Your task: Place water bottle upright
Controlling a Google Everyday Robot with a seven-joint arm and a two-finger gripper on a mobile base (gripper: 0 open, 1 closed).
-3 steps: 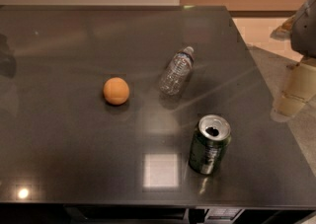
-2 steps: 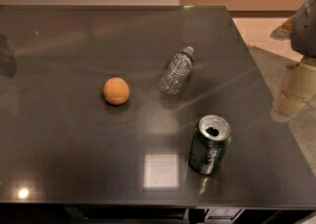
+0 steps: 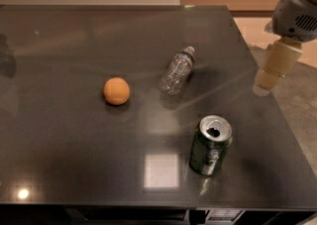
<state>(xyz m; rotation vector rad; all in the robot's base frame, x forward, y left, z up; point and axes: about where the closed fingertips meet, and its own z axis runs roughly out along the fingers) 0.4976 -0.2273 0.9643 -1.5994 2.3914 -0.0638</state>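
Note:
The water bottle (image 3: 177, 71) is a small clear ribbed bottle with a white cap. It lies on its side near the middle of the dark table (image 3: 74, 144), cap pointing to the far right. My gripper (image 3: 269, 76), a cream-coloured piece under a grey-white arm housing (image 3: 296, 13), hangs at the table's right edge. It is well to the right of the bottle and apart from it, and it holds nothing that I can see.
An orange ball (image 3: 117, 90) sits left of the bottle. An opened green drink can (image 3: 211, 145) stands upright near the front, right of a bright light reflection. The table's right edge runs just under the gripper, with floor beyond.
The gripper has shifted a little up and to the left in the picture, toward the table's right edge. The bottle, ball and can have not moved.

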